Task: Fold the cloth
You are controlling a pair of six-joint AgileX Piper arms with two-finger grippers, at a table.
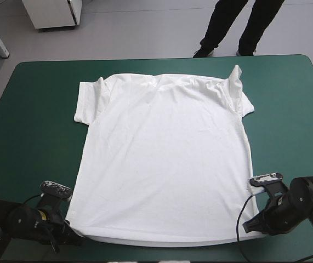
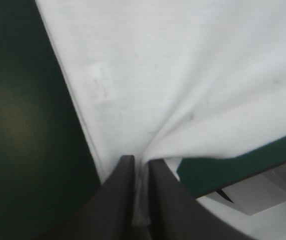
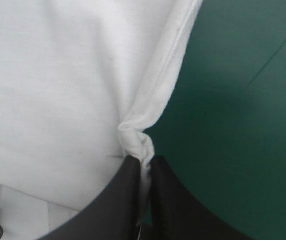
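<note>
The white T-shirt (image 1: 164,153) lies spread flat on the teal-green table, collar toward the far edge, hem along the near edge. My left gripper (image 1: 75,235) sits at the hem's near left corner. In the left wrist view its black fingers (image 2: 117,195) are all but shut, with a fold of the T-shirt (image 2: 183,75) pinched between them. My right gripper (image 1: 249,227) holds the hem's near right corner. There the fingers (image 3: 125,195) pinch a bunched knot of the T-shirt (image 3: 57,85).
The table's near edge (image 2: 233,170) runs just beside the left gripper, with floor below it. Bare teal-green cover (image 1: 35,126) lies to the left and right of the shirt. One sleeve tip (image 1: 234,74) at the far right stands up, creased.
</note>
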